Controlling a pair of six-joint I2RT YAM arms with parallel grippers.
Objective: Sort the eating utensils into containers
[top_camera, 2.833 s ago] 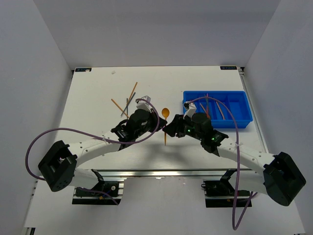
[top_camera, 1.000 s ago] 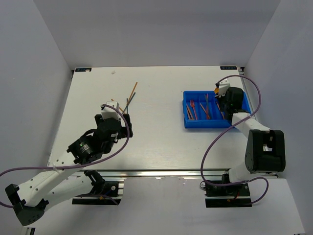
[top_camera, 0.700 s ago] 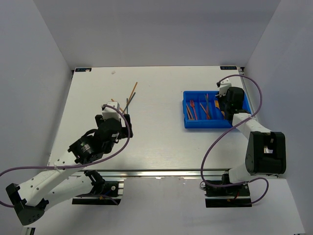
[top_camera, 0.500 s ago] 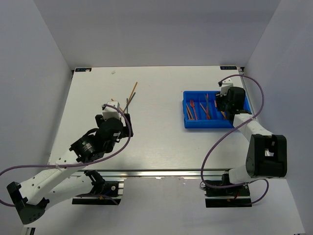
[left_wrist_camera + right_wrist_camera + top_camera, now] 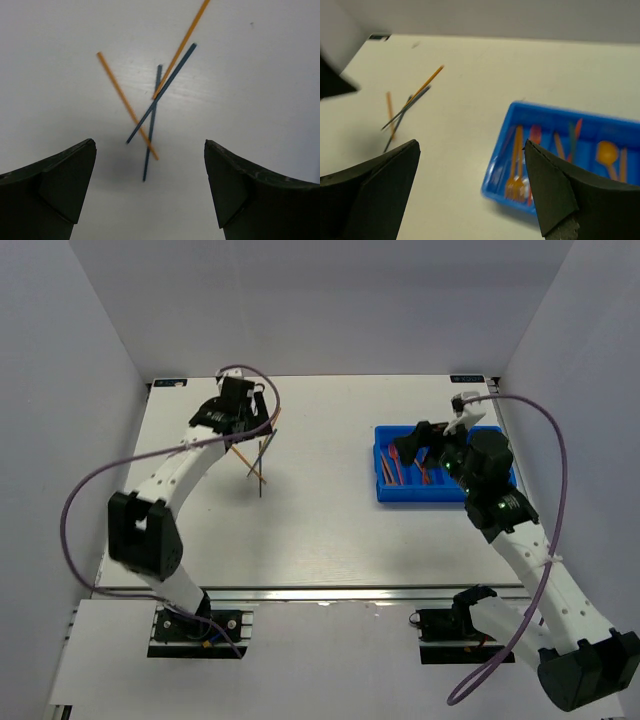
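Your blue tray [image 5: 496, 172] lies just ahead and to the right of your right gripper [image 5: 470, 145], which is spread wide and empty; utensils [image 5: 516, 180] lie inside the tray; your left gripper [image 5: 150, 145] gapes, holding nothing; four crossed sticks [image 5: 151, 107] lie on the table directly beneath it.

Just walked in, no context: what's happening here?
The left claw hangs open over four crossed thin orange and dark blue plastic sticks on the white table. The right claw, open and empty, is by the bright blue divided plastic tray, which holds forks and an orange spoon. Those sticks are not yet sorted.
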